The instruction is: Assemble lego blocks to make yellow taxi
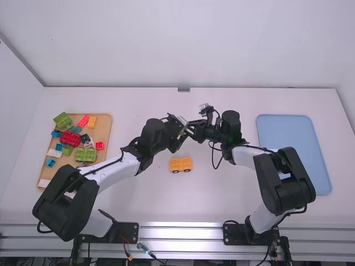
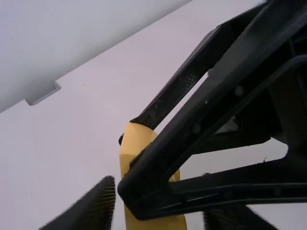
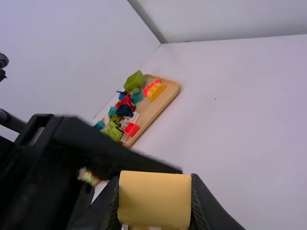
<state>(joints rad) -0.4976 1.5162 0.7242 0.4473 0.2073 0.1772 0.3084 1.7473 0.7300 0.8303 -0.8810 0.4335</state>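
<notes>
White links (image 1: 117, 173), black joints (image 1: 152, 136), black cables (image 1: 105, 165).

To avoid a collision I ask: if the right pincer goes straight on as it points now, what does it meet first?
Probably the left pincer; the high view shows them facing closely. The yellow block in the right pincer may touch first; depth is unclear.
</notes>
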